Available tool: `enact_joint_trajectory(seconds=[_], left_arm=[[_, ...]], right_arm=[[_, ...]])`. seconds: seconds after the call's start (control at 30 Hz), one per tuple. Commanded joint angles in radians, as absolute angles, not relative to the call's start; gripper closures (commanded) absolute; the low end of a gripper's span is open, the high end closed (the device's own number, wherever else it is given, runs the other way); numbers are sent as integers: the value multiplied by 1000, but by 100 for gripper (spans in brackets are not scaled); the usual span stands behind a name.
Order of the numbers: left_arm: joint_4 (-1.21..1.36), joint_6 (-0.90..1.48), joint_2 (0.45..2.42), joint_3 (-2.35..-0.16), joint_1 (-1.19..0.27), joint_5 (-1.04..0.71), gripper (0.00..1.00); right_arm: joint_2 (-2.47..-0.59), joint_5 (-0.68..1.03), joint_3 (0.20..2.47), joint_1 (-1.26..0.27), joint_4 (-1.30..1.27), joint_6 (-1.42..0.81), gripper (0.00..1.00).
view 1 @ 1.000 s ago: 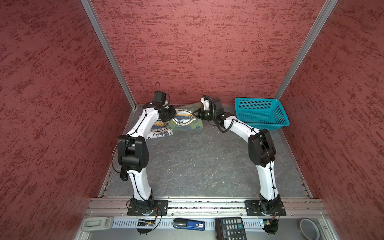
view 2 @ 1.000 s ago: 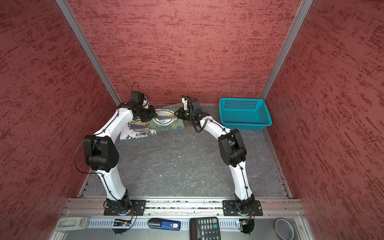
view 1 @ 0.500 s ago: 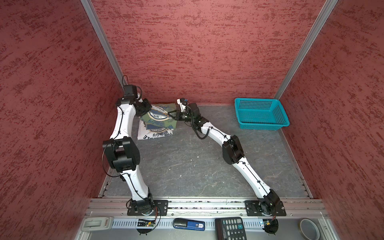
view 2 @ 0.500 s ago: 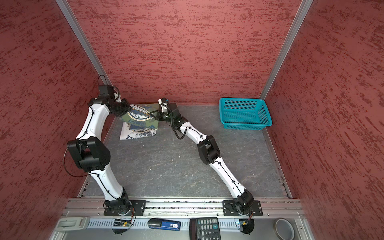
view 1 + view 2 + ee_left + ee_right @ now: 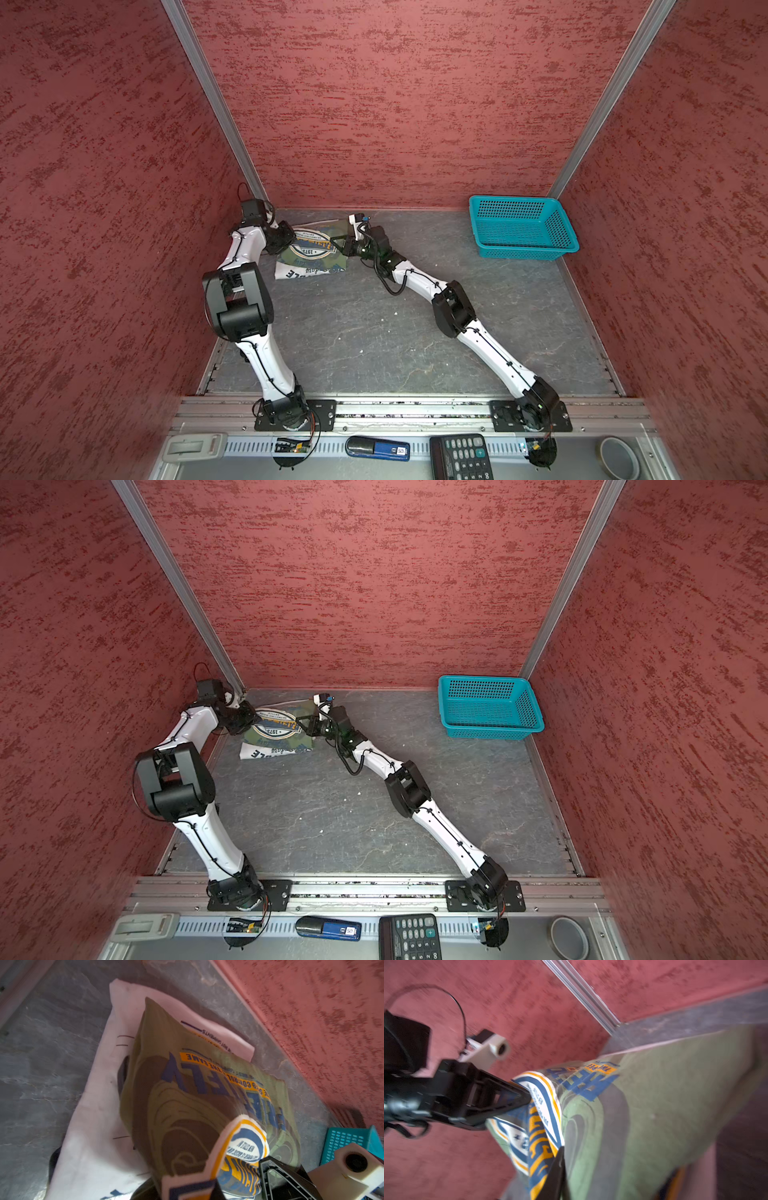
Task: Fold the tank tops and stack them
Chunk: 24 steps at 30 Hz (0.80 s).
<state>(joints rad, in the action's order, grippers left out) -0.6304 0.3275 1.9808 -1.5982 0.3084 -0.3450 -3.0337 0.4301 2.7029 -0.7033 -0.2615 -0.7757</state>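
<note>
Olive top (image 5: 318, 249) lies folded on the white top (image 5: 291, 274) in the far left corner, its long axis running between both claws. Left claw (image 5: 527, 1096) pinches its badge fold at one end; right claw (image 5: 340, 246) touches the opposite end, grip unclear. Letting go likely means each backing outward along that axis.

Olive top (image 5: 320, 262) has been carried left along the back of the worktop (image 5: 374, 332) and is now laid over the white top (image 5: 291, 273); a second ago it was held just right of it. Both arms have been swung toward the back-left corner, the right one stretched across the middle. The left claw (image 5: 293, 245) and right claw (image 5: 340, 246) have been moved along, at opposite olive edges. Most white cloth is now covered.
</note>
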Motion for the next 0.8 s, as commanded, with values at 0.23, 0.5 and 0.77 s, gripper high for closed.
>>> enact_joint_trajectory(seconds=[0.23, 0.5, 0.77], left_arm=[[-636, 396, 1919, -1546, 376, -203, 19], [-728, 410, 1721, -1510, 330, -107, 7], [-734, 376, 1618, -1479, 87, -74, 8]], right_arm=[[-2824, 350, 2576, -659, -86, -748, 21], [-2625, 400, 2425, -661, 112, -609, 18], [-2230, 284, 1975, -663, 240, -456, 12]])
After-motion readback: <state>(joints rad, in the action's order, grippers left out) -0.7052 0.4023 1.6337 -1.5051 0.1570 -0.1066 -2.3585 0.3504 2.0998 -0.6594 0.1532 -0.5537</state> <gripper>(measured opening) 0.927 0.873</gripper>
